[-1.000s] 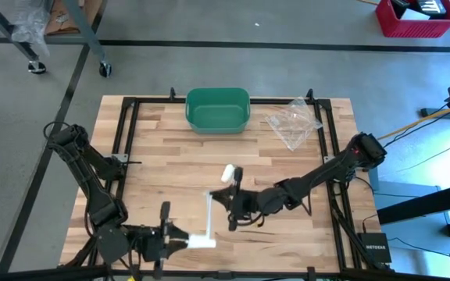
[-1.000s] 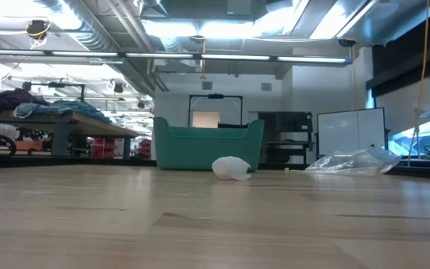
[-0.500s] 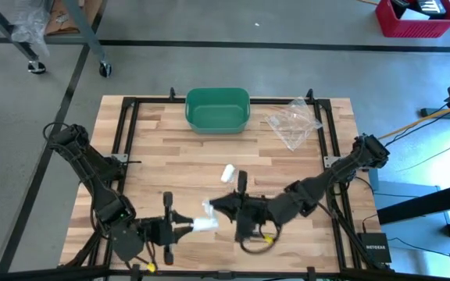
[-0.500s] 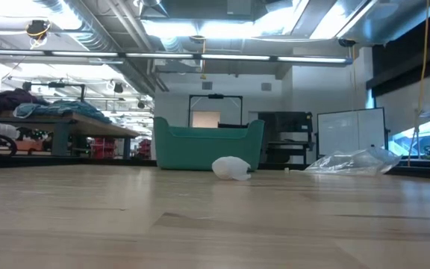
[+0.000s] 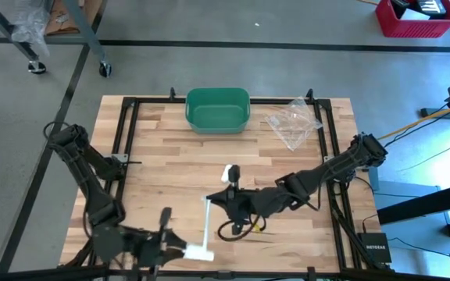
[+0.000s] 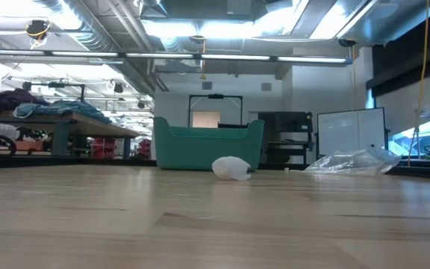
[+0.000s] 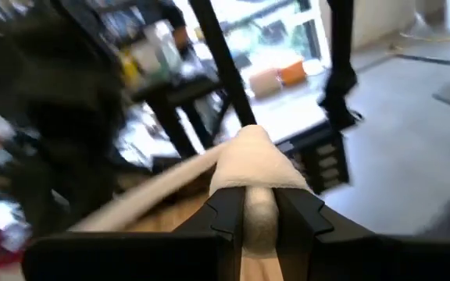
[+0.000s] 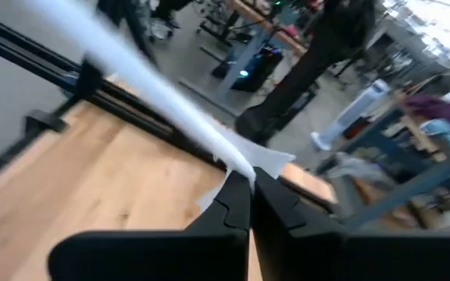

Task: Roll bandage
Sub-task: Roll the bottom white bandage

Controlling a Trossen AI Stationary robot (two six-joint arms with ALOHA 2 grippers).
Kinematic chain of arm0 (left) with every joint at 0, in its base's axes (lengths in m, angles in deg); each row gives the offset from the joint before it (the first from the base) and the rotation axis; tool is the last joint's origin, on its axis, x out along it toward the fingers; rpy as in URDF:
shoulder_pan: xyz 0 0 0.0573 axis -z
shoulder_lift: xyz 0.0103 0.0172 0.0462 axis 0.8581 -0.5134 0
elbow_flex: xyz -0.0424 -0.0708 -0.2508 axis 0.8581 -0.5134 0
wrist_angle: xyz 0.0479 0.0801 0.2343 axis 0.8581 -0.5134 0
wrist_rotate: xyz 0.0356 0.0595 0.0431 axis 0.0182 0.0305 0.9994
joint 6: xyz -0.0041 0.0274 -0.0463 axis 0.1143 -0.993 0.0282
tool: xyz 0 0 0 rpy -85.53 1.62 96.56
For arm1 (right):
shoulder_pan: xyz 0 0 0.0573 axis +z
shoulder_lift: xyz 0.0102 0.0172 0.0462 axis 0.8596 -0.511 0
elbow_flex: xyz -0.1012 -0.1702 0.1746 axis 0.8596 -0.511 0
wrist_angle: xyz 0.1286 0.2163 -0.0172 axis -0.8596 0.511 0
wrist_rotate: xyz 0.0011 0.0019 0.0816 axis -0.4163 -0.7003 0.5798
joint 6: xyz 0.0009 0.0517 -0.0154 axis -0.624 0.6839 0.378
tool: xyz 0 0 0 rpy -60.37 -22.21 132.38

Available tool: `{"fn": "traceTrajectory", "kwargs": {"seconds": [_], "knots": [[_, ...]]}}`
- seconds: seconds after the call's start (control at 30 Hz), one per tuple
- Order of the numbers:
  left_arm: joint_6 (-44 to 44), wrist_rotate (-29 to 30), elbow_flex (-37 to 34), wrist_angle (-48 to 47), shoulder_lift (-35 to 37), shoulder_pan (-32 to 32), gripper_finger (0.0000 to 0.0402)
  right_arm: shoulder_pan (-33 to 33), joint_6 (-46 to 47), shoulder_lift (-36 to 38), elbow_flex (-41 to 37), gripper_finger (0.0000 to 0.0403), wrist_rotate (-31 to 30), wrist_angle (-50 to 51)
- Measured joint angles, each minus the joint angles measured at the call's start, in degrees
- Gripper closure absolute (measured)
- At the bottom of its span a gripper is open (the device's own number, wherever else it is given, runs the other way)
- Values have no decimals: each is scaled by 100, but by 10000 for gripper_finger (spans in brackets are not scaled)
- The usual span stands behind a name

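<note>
The bandage [image 5: 207, 226] is stretched out again, where half a second ago it was bunched short between the two hands. The left hand [image 5: 187, 251], at the worktop's near edge, has drawn back toward that edge, its fingers clamped on the rolled end [image 7: 254, 168]. The right hand [image 5: 211, 198], toward the middle of the worktop, is pinched fully shut on the loose tail [image 8: 241, 160]. The strip looks taut, probably ready for another wrap onto the roll.
</note>
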Motion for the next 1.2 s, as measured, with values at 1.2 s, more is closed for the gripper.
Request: {"fn": "traceTrajectory", "kwargs": {"seconds": [1.2], "knots": [[-1328, 2047, 4, -427, -393, -458, 361, 194, 1179, -252, 679, 382, 301, -103]]}}
